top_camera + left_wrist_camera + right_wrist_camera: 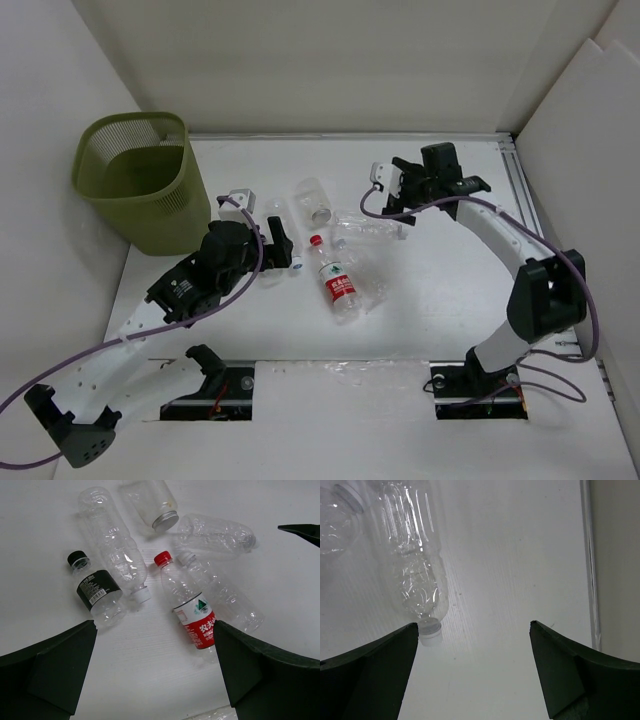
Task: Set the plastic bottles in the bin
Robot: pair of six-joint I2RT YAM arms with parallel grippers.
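On the white table [450, 300], both jaws gape empty: right gripper [472, 647] just right of a clear crinkled white-capped bottle [415, 555], left gripper [155, 652] over the clustered clear plastic bottles [187, 605]; olive-green mesh bin [150, 215] far left. Straddle the body squarely before closing

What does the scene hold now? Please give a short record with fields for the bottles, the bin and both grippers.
plastic bottles: six in the left wrist view, lying in a cluster
red-cap bottle: lying, red label up
bin: upright, far left, apart from the cluster
left gripper: open, empty, above the cluster
right gripper: open, empty, a clear bottle beside it
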